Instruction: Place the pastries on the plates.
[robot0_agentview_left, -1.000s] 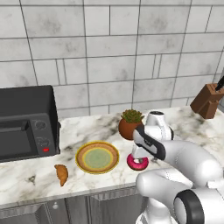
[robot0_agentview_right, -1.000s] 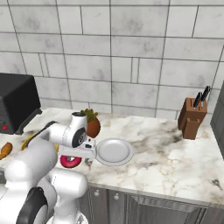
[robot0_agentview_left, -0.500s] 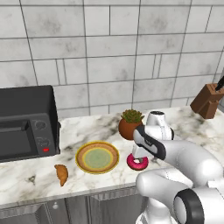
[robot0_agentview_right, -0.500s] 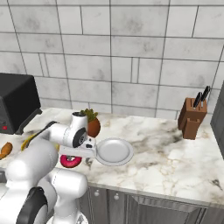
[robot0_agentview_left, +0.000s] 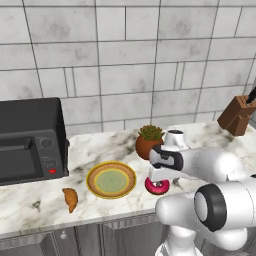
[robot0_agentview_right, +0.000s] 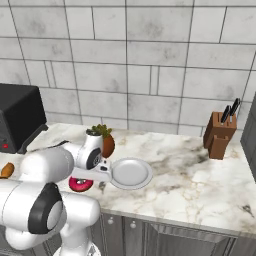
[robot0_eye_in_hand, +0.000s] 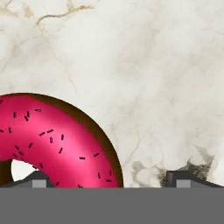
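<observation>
The pink-frosted donut (robot0_agentview_left: 158, 187) (robot0_agentview_right: 80, 184) lies on the marble counter, just under my gripper (robot0_agentview_left: 161, 176) (robot0_agentview_right: 91, 175). In the hand view the donut (robot0_eye_in_hand: 48, 140) is very close. My gripper (robot0_eye_in_hand: 110, 180) is open, with one fingertip (robot0_eye_in_hand: 37, 179) by the donut's hole and the other fingertip (robot0_eye_in_hand: 183, 179) outside its ring. The croissant (robot0_agentview_left: 70, 198) (robot0_agentview_right: 6, 170) lies far to the left. The yellow-rimmed green plate (robot0_agentview_left: 111, 179) sits left of the donut. The white plate (robot0_agentview_right: 131, 173) sits right of it.
A brown pot with a green plant (robot0_agentview_left: 148, 141) (robot0_agentview_right: 105, 142) stands just behind the hand. A black microwave (robot0_agentview_left: 27, 140) (robot0_agentview_right: 17, 122) is on the left, and a knife block (robot0_agentview_left: 237, 116) (robot0_agentview_right: 220, 134) is at the far right. The counter's front edge is close.
</observation>
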